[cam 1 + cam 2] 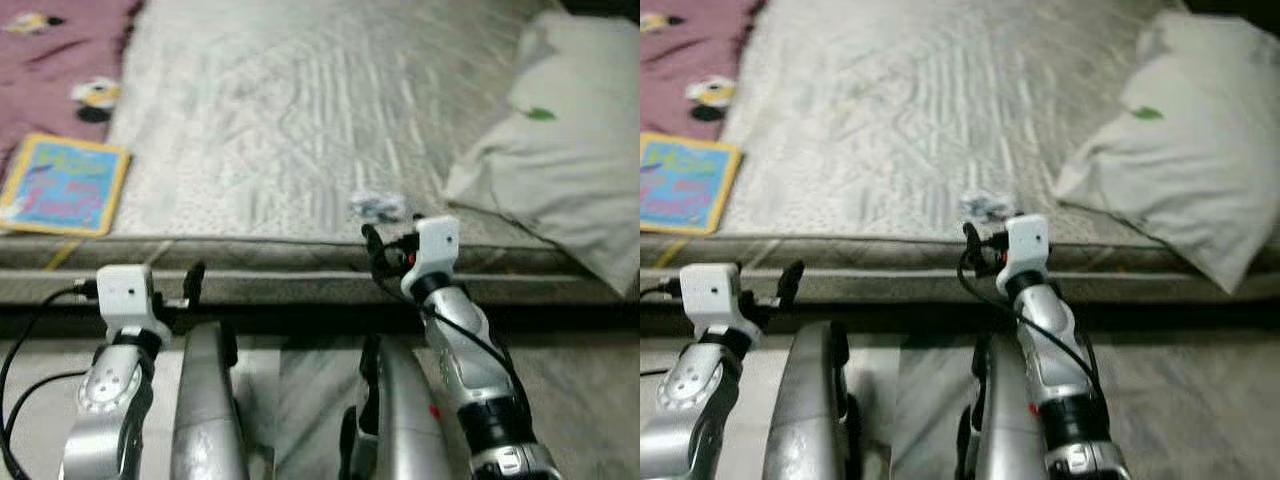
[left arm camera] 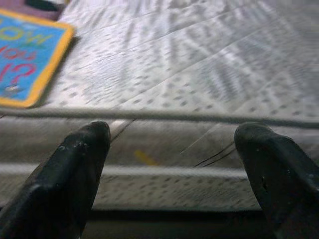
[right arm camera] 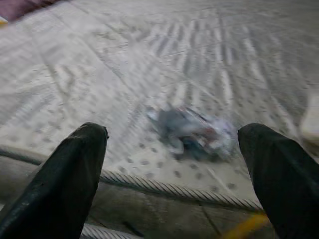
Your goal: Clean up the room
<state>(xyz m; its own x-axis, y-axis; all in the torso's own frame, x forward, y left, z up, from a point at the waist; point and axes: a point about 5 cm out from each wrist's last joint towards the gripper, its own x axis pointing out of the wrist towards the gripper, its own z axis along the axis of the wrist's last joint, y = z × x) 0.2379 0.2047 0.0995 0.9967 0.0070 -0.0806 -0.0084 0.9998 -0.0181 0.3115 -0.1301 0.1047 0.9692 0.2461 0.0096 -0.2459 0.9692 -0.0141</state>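
Our right tool hovers wide open at the mattress edge, the crumpled wrapper just beyond at twelve o'clock. Our left tool, equally spread, faces the mattress side, book at ten o'clock.

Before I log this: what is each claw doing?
Left claw: open, empty, at the mattress edge.
Right claw: open, empty, facing the crumpled wrapper.
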